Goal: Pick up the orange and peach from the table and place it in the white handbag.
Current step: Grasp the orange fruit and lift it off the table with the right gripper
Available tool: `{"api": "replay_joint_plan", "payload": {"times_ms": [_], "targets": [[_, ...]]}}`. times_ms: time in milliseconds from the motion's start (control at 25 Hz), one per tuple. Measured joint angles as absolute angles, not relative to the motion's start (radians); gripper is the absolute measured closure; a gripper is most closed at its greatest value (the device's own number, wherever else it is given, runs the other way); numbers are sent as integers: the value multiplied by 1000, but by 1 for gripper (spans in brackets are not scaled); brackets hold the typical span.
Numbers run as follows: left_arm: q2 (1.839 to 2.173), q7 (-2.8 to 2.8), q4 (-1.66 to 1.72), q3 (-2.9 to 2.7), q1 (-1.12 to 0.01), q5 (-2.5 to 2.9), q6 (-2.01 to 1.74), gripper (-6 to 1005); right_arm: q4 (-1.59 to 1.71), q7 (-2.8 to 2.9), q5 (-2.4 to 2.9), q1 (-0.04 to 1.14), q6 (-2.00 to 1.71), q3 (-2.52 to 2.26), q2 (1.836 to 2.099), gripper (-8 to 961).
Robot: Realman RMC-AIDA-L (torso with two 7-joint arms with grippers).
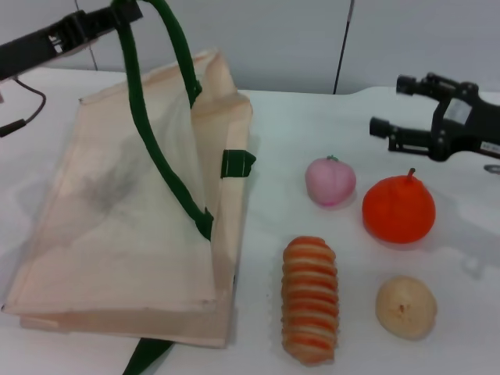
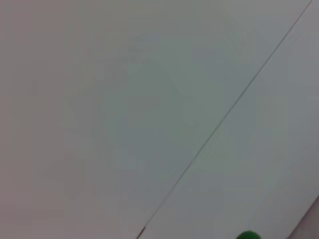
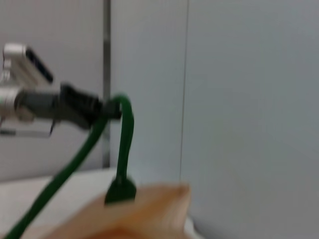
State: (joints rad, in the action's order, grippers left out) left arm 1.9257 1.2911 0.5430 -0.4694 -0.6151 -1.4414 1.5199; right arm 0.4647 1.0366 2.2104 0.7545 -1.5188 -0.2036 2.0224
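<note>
In the head view, the large cream-beige cloth white handbag (image 1: 133,234) lies on the white table (image 1: 297,133) on the robot's left, one side raised. The left gripper (image 1: 125,14), a dark arm end reaching in from the upper left, is clamped on the dark green strap handle (image 1: 148,133) and holds it up, so the bag's mouth gapes toward the fruits. A second green strap end (image 1: 144,355) pokes out under the bag's near edge. To the right of the bag, the small pale pink round peach (image 1: 330,180) sits on the table, and the glossy bright orange round orange (image 1: 398,208) sits just beside it, on its right and slightly nearer. Nearer the robot lie an orange-and-cream striped oblong roll (image 1: 310,299) and a beige round fruit with a dimple (image 1: 405,307). The black right gripper (image 1: 394,105) hovers above the table beyond the orange, its two fingers spread apart and holding nothing.

The left wrist view shows only a pale grey wall panel (image 2: 124,99) with a thin dark seam, and a small bit of green strap (image 2: 247,235) at the frame's edge.

In the right wrist view, the left gripper (image 3: 97,110) is seen farther off, pinching the looped green handle (image 3: 124,144) above the bag's raised cream edge (image 3: 144,209).
</note>
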Motion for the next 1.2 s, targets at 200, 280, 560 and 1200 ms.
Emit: {"api": "replay_joint_plan", "payload": {"times_ms": [200, 280, 560, 1200], "targets": [[1925, 1301, 541, -470, -607, -1465, 1527, 876, 549, 1146, 2364, 764, -1511, -204, 2024, 100], [1925, 1302, 541, -470, -603, -1472, 1528, 876, 566, 1174, 2400, 763, -1509, -204, 2024, 100], [1920, 1323, 532, -469, -598, -1495, 1546, 876, 559, 1224, 2546, 779, -1455, -204, 2027, 101], [1910, 1371, 492, -468, -584, -1563, 1594, 876, 463, 1287, 2704, 830, -1282, -204, 2028, 103]]}}
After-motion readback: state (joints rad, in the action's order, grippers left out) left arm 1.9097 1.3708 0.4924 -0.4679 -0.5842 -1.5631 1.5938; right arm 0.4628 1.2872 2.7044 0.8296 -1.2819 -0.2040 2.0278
